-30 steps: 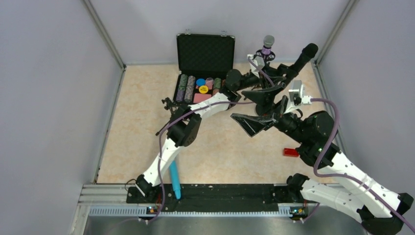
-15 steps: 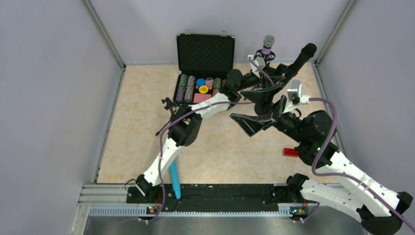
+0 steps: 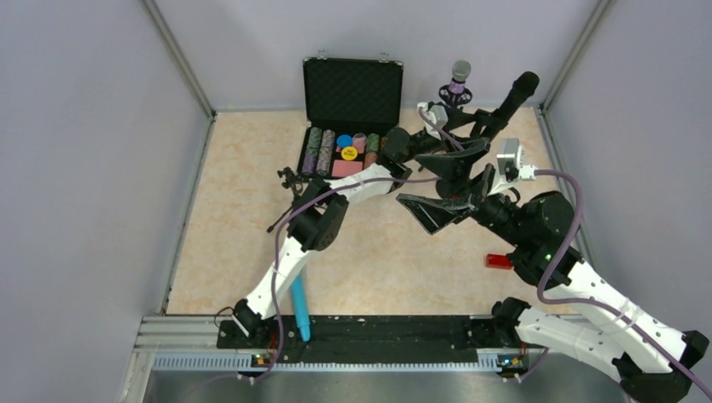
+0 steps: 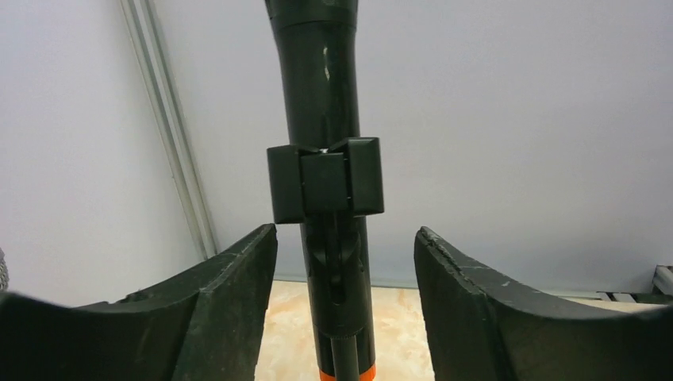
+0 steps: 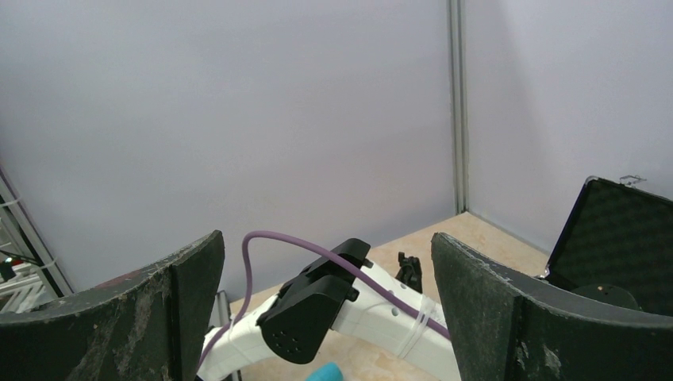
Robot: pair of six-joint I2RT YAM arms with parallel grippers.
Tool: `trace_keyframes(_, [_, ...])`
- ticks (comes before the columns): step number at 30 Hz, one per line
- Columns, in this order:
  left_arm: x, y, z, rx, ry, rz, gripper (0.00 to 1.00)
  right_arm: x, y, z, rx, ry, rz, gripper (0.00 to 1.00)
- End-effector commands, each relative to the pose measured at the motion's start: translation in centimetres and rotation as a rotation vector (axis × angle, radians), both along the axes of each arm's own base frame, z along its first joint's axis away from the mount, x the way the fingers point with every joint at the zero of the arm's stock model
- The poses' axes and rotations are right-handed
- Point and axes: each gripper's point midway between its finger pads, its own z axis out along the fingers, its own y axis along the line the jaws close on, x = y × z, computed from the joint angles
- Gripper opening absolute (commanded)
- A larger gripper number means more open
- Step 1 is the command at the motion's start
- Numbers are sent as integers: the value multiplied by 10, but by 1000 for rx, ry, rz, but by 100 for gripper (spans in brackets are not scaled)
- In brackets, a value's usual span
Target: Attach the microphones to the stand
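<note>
The black microphone (image 3: 514, 94) with an orange end (image 4: 346, 373) leans in a clip (image 4: 325, 179) of the stand (image 3: 454, 91) at the back right. My left gripper (image 3: 474, 151) is open just short of it. In the left wrist view my left gripper (image 4: 345, 235) has a gap on each side of the black microphone (image 4: 321, 71). The purple microphone (image 3: 458, 75) with a silver grille stands upright on the stand. The turquoise microphone (image 3: 299, 307) lies by the left arm's base, and its tip (image 5: 321, 371) also shows in the right wrist view. My right gripper (image 3: 416, 215) is open and empty, pointing left (image 5: 327, 262).
An open black case (image 3: 353, 88) with poker chips (image 3: 336, 151) sits at the back middle. A small red block (image 3: 499, 261) lies by the right arm. A small black part (image 3: 290, 178) lies left of the case. The left arm (image 5: 317, 305) crosses in front of my right gripper.
My left gripper has opened and let go of the black microphone, which stays in the stand's clip. The left wrist has drawn back a little to the left. The right arm has barely moved.
</note>
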Motion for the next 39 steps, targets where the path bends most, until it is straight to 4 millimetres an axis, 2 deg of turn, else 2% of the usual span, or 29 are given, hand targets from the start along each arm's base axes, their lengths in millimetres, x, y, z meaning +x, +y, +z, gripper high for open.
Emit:
trace_keyframes(1, [-14,24,69,-123,-117,26,71,-6,-5,12,40,-37,-3,99])
trace_keyframes(4, [-13,26,66,-121,-108,27,77,-5,-6,12,37,-39,-10,99])
trace_keyframes(6, [-12,28,65,-120,-103,31,97,-5,-6,11,35,-39,-14,99])
trace_keyframes(7, [-11,29,64,-122,-97,36,99,-4,-6,11,35,-39,-15,99])
trace_keyframes(14, [-9,48,65,-160,-58,77,99,-4,-6,13,38,-44,-15,99])
trace_keyframes(21, [-16,68,48,-136,-23,126,99,-4,-2,11,37,-27,2,99])
trace_keyframes(32, [-49,87,19,2,-1,98,99,-4,4,8,44,-5,32,98])
trace_keyframes(38, [-70,99,-9,115,47,74,99,-4,5,4,41,4,34,98])
trace_keyframes(39, [-75,103,-19,142,60,71,99,-3,4,4,40,6,33,98])
